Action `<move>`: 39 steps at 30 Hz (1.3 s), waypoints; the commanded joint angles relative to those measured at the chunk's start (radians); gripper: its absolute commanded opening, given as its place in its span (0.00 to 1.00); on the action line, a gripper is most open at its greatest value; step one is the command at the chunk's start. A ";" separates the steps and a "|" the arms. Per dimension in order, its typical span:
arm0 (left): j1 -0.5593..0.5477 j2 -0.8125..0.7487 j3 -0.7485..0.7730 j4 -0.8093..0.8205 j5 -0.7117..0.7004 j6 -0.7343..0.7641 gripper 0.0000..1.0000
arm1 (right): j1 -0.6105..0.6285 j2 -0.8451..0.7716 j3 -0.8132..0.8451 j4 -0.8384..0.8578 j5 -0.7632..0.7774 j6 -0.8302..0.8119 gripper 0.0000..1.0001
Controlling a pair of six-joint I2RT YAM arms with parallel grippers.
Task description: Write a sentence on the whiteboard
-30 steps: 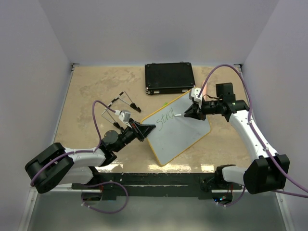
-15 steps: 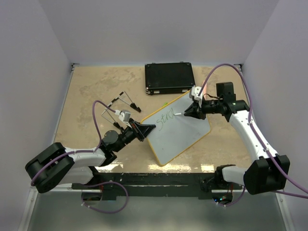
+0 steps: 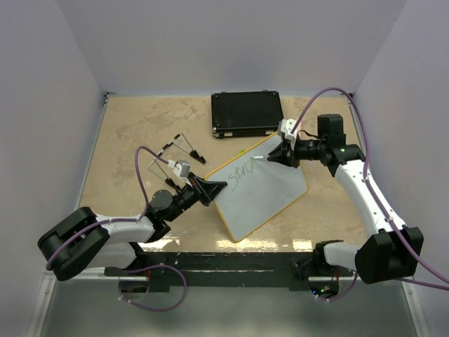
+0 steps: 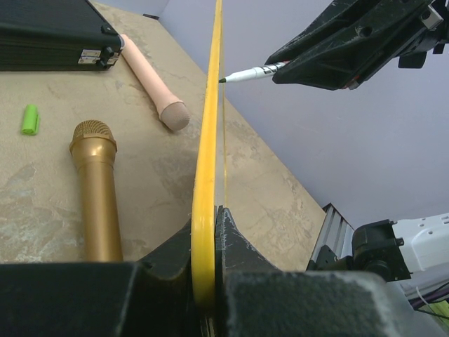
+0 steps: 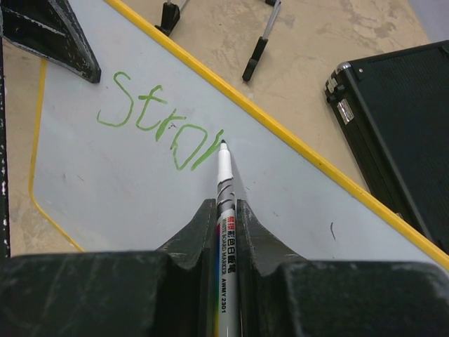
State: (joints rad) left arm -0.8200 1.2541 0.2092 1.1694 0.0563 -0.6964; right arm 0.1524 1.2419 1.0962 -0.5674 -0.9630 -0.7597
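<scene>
Marker (image 5: 224, 184) shifted along glossy whiteboard (image 5: 126, 193).

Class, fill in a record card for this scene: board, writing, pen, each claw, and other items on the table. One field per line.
Board: yellow-rimmed whiteboard, turned diagonally
Writing: green lettering, "Stro" plus one stroke
Pen: marker, tip at the last stroke's end
Left claw: shut on the whiteboard's rim
Right claw: shut on the marker
Other items: black case, gold microphone, pink microphone, green cap
</scene>
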 commanded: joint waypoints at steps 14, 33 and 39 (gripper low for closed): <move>-0.007 0.013 -0.024 -0.048 0.062 0.106 0.00 | 0.003 -0.032 0.011 0.015 0.073 0.002 0.00; -0.005 0.014 -0.014 -0.059 0.062 0.110 0.00 | 0.003 -0.030 -0.013 -0.143 0.104 -0.133 0.00; -0.005 0.018 -0.016 -0.060 0.060 0.110 0.00 | 0.001 -0.070 0.051 -0.146 0.055 -0.087 0.00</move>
State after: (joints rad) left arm -0.8188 1.2549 0.2092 1.1698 0.0566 -0.6971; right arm 0.1524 1.2209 1.0843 -0.7086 -0.8848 -0.8665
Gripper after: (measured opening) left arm 0.087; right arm 0.131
